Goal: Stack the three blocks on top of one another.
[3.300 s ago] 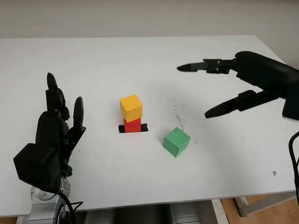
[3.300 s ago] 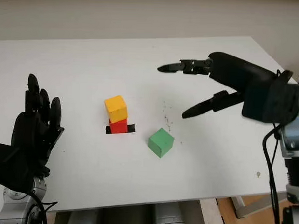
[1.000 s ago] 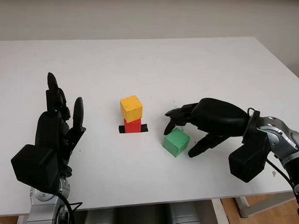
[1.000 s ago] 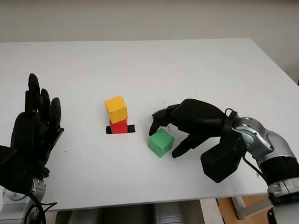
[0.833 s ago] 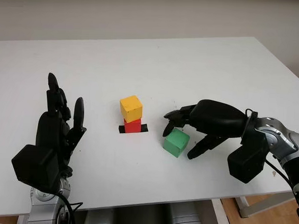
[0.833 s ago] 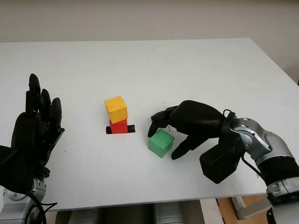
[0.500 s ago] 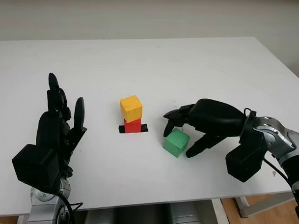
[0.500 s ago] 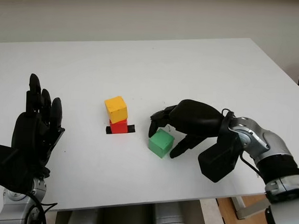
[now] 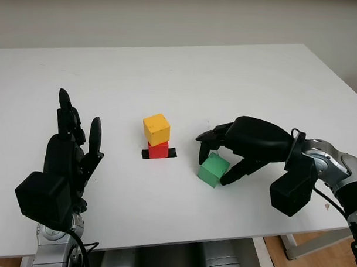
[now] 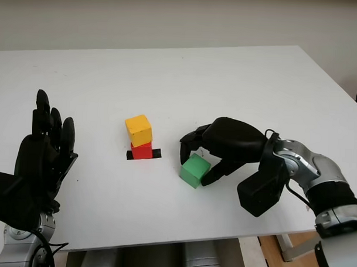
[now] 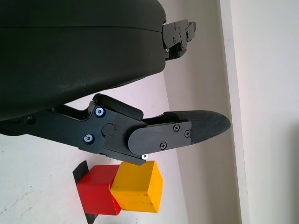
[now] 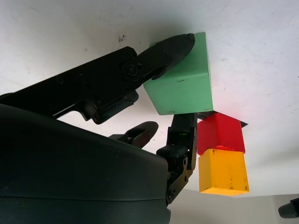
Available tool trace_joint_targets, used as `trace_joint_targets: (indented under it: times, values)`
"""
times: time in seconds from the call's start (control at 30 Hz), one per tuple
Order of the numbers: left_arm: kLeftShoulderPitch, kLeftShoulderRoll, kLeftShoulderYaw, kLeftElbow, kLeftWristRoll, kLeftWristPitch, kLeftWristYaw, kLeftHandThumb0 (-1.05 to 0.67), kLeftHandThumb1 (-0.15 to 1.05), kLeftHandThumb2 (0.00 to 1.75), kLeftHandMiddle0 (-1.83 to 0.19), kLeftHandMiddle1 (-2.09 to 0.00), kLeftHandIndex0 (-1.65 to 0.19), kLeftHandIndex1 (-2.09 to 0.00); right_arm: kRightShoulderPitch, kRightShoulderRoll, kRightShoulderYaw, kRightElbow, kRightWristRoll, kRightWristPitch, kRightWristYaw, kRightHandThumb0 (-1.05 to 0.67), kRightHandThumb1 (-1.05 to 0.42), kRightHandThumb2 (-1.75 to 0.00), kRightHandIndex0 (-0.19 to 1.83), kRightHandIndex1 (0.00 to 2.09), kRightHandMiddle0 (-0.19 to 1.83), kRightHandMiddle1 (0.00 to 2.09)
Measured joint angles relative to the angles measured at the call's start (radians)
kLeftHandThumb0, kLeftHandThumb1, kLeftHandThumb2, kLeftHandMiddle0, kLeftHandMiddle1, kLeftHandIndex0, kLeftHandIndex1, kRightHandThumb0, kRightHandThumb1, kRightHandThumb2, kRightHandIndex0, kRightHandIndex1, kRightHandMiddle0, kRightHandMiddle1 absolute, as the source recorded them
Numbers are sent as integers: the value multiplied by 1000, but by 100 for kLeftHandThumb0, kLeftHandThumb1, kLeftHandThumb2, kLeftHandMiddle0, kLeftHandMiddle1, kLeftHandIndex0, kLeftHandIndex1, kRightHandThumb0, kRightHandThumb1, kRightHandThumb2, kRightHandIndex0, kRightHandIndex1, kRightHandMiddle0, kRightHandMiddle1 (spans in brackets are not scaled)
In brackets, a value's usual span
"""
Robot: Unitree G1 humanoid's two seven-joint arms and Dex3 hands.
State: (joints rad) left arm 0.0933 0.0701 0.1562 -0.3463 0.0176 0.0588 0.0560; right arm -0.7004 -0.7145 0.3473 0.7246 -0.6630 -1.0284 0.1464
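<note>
From the left eye view, the right robot hand [image 9: 216, 153] is closing its fingers around the green block [image 9: 212, 170], which is sitting on the white tabletop [image 9: 239, 83] just to the right of the small stack. The yellow block [image 9: 156, 128] is sitting on the red block [image 9: 158, 149], overhanging it and turned a little askew, over a strip of black tape [image 9: 159, 153]. The left robot hand [image 9: 69, 159] is idling open at the left, well apart from the blocks.

From the right eye view, the green block looks tilted, one edge lifting, so the grip may be uneven; I judge it could rotate or slip out on the way up.

In the left wrist view, the yellow block's overhang is plain. A green block set down off-centre could be tipping the whole stack.

In the right wrist view, one fingertip [image 12: 175, 46] is pressing the green block's upper corner and another finger is lying between it and the stack. Swinging across could be knocking the stack with that finger.
</note>
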Motion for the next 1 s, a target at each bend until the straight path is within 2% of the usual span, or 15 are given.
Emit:
trace_joint_targets:
  times: [0.13, 0.23, 0.37, 0.53, 0.83, 1.0]
  values:
    - [1, 0, 0, 0, 1, 0, 0, -70, 105, 53, 19, -3, 19, 0, -9, 2, 1, 30, 20, 9, 15, -44, -92, -6, 52, 12, 44, 145]
    - [2, 0, 0, -1, 1, 5, 0, -70, 105, 53, 19, -2, 19, 0, -11, 10, -4, 60, 118, 46, 97, -45, -94, -6, 47, 10, 40, 145]
    - [2, 0, 0, -2, 3, 7, 0, -69, 105, 54, 19, -2, 19, 0, -16, 22, -51, 54, 304, 172, 262, -46, -94, -6, 43, 7, 40, 146]
    - [2, 0, -3, -2, 10, 7, 0, -69, 105, 56, 19, -3, 19, 0, -35, 34, -107, 14, 434, 308, 388, -47, -94, -5, 35, 3, 41, 143]
    - [2, -1, -9, -2, 13, 7, 0, -69, 105, 56, 19, 0, 19, 0, -111, 92, -165, 0, 506, 410, 422, -51, -94, -6, 34, 4, 44, 142]
    - [3, -2, -11, -3, 9, 7, 0, -70, 105, 56, 19, 0, 19, 0, -121, 149, -195, -8, 563, 526, 444, -52, -93, -5, 34, 4, 45, 147]
